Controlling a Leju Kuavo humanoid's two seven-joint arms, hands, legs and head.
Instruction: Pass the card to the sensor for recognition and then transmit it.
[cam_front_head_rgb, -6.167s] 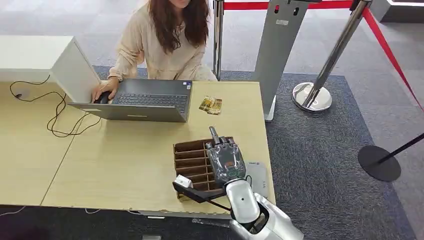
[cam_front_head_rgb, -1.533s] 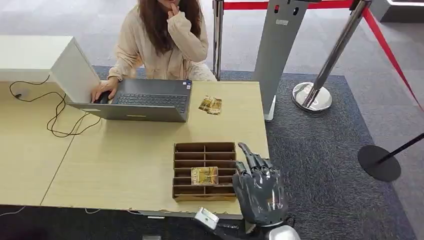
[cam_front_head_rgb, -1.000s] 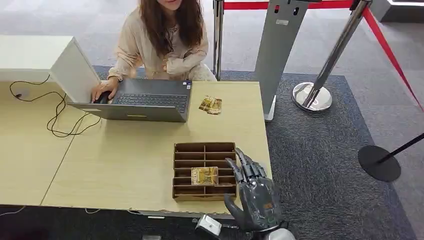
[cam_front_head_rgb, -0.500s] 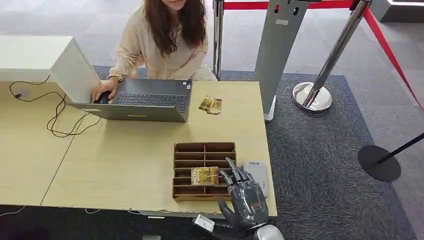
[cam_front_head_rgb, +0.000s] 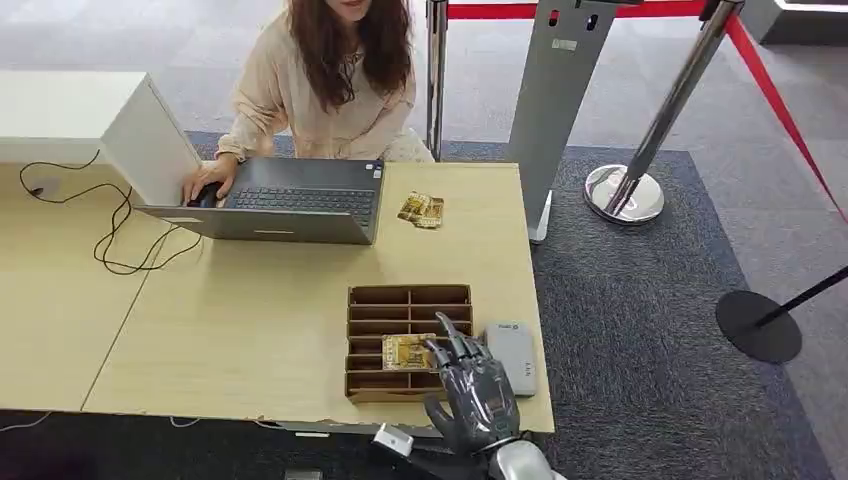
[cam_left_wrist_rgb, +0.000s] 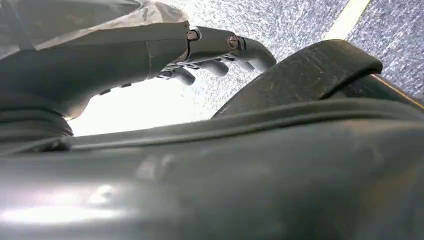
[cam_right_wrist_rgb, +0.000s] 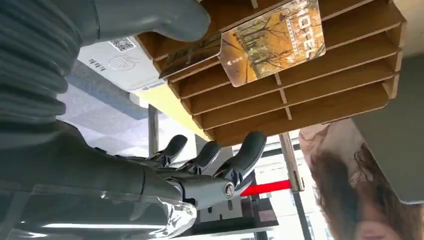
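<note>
My right hand (cam_front_head_rgb: 472, 398) hovers at the table's near edge (cam_front_head_rgb: 300, 421), fingers spread and empty, their tips just beside the card (cam_front_head_rgb: 409, 352). The card lies across the slots of the brown divider tray (cam_front_head_rgb: 408, 296). The white sensor (cam_front_head_rgb: 511, 356) sits between tray and the table's right edge. My left hand (cam_left_wrist_rgb: 150, 55) hangs with fingers loosely apart, holding nothing.

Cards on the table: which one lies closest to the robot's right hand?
The card lying across the slots of the brown organizer, just by the right hand. The other cards lie far off, beside the laptop.
</note>
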